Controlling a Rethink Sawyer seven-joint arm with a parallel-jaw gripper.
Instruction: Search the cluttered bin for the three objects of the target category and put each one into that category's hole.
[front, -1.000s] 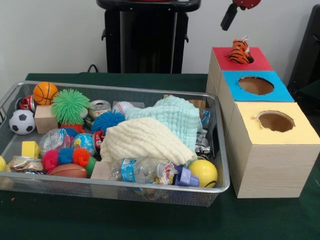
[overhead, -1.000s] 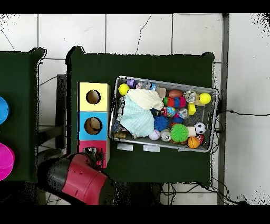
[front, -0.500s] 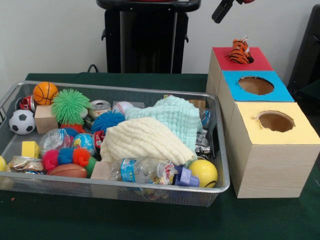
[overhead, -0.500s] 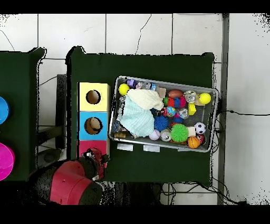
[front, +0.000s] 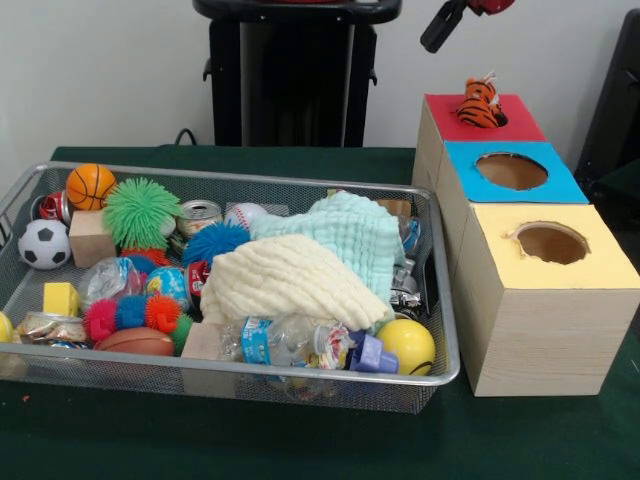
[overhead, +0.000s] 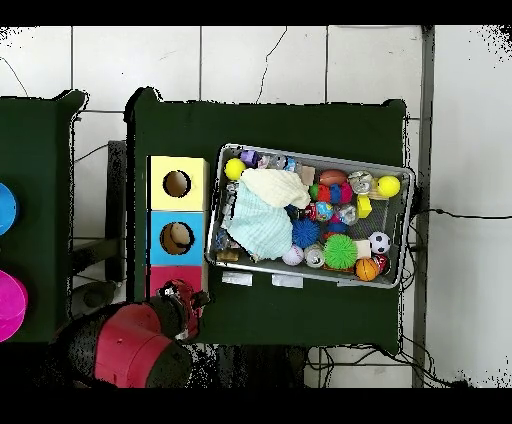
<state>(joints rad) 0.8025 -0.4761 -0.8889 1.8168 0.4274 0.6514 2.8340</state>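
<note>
The silver wire-mesh bin is full of clutter; it also shows in the overhead view. An orange tiger plush sits upright on the red top, over its hole and mostly hiding it. The gripper hangs at the picture's top edge, above and left of the tiger, apart from it, with nothing seen in it. In the overhead view the red arm covers part of the red top. No other plush animal shows in the bin; the tan one is hidden.
Blue-topped box and yellow-topped box stand in a row with the red one. In the bin lie a cream cloth, a mint cloth, a green spiky ball, a basketball, a soccer ball, cans and blocks.
The gripper has risen and moved left, away from the tiger, over the last second. The tiger stays on the red top. The bin's contents have not moved.
</note>
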